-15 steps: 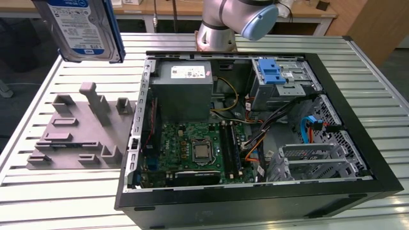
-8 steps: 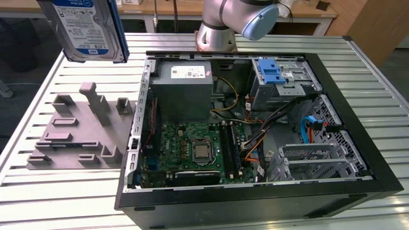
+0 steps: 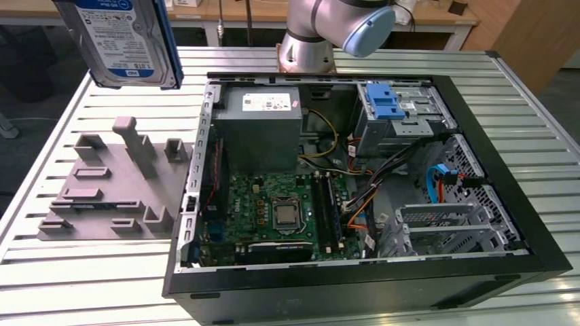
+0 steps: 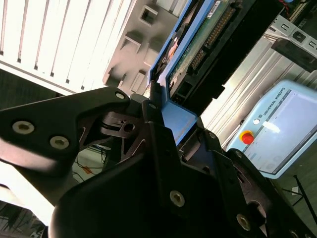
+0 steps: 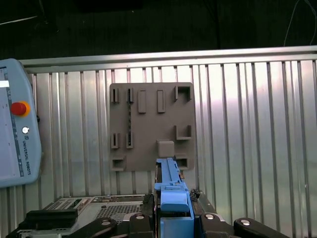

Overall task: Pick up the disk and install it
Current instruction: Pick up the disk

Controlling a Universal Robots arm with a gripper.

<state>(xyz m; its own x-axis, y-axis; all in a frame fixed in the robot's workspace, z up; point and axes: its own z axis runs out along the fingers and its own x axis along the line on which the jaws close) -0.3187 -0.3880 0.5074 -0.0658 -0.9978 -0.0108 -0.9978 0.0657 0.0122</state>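
1. Gripper (image 5: 173, 210) was clamped on the disk (image 5: 169, 173). In both wrist views its black fingers (image 4: 151, 126) sat on either side of the blue carrier bracket (image 5: 173, 196)
2. The bracket hid the pad contact itself, so I'd call it probably a firm grip, judged from the disk hanging clear with the fingers flanking it
3. The disk (image 3: 122, 41) was in the air, off the slatted table (image 3: 517, 81). In the exterior view it hung at the top, toward the exterior view's left, label facing the camera, a blue rail down its right edge, slightly tilted
4. It was over the table's fixture side, well apart from the open computer case (image 3: 363, 292), and not in any bay
5. First wrist view looked along the disk edge-on, with the grey fixture plate (image 5: 148, 124) on the slats past the disk's free end. The same plate (image 3: 100, 193) lay just beside the case on the exterior view's left
6. The case lay on its side with the panel off. Inside were the grey power supply box (image 3: 261, 132), the blue ridged latch (image 3: 384, 102) on the drive cage and the green motherboard (image 3: 272, 204)
7. Teach pendant (image 5: 17, 129) lay on the table near the plate, also seen in the second wrist view (image 4: 277, 124)
8. Arm base (image 3: 308, 47) stood at the table's far edge, behind the case
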